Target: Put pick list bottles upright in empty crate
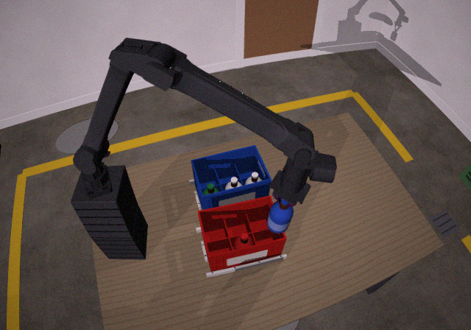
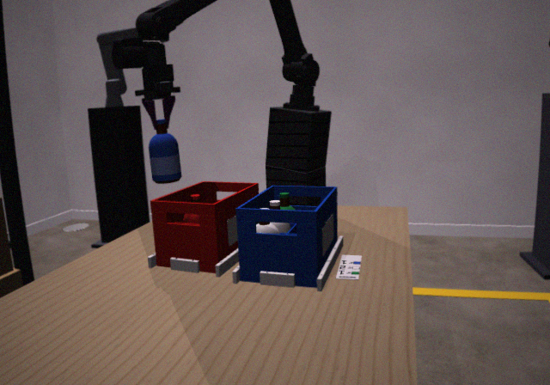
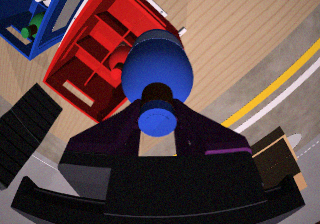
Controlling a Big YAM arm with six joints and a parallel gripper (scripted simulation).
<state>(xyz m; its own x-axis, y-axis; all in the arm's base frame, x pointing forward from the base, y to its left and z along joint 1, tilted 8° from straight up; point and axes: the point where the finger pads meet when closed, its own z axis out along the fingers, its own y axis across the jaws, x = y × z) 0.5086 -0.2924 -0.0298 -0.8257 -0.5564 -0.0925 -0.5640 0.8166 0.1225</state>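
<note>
Wood-grained tabletop (image 1: 342, 219) (image 2: 284, 327) (image 3: 240, 39), matt blue bottle (image 1: 280, 216) (image 2: 164, 156) (image 3: 157, 69).
</note>
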